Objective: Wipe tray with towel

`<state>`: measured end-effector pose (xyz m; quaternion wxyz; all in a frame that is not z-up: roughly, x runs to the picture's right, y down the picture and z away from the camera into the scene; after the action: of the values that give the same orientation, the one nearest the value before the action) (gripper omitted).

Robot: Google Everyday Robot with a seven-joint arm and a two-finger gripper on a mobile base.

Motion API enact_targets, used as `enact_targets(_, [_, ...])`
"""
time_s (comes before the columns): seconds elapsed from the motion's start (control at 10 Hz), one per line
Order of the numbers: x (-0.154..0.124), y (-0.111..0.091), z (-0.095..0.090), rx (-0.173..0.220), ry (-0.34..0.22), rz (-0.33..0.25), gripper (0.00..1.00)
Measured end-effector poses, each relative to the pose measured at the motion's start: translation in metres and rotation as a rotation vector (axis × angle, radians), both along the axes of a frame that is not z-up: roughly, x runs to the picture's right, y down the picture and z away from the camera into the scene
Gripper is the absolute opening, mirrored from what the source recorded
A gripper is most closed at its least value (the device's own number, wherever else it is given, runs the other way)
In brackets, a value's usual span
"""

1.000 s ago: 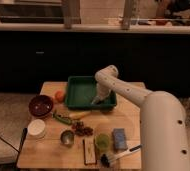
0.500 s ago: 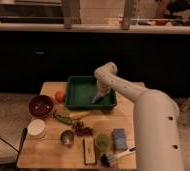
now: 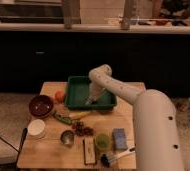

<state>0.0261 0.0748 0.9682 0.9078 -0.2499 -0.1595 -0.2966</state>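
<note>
Dark cabinets and a long counter fill the background, and in front of them stands a wooden surface [image 3: 48, 155] crowded with small things. At its far edge lies a green tray [image 3: 77, 92]. The robot's pale arm [image 3: 138, 107] reaches over from the right, bends at the elbow and points down into the tray, so that the claw [image 3: 90, 100] sits low against the tray floor, near the middle and toward the front wall. Whether the claw is spread or closed cannot be told, and no towel can be made out under it; if one is held, it is hidden by the claw and wrist.

Judging by the claw being down inside the tray, the wiping looks under way rather than finished; how much of the floor is covered cannot be said.

Compared with half a second ago, the arm has swung slightly and the claw has slid a little toward the tray's front left. A dark red bowl [image 3: 40, 105], an orange fruit [image 3: 60, 95] and a white cup [image 3: 36, 128] lie where they were.
</note>
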Motion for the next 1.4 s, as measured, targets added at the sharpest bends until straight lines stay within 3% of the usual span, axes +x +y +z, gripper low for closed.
enact_targets(0.3, [0.024,0.012,-0.021,0.011,0.016,-0.016,0.05])
enact_targets(0.5, [0.054,0.006,-0.017,0.028,0.077,-0.02,0.05])
enact_targets(0.7, [0.066,-0.005,-0.004,0.043,0.138,-0.02,0.05])
enact_targets(1.1, [0.059,-0.034,0.027,0.085,0.208,0.006,0.05])
enact_targets(1.4, [0.03,-0.031,0.024,0.085,0.142,-0.004,0.05])
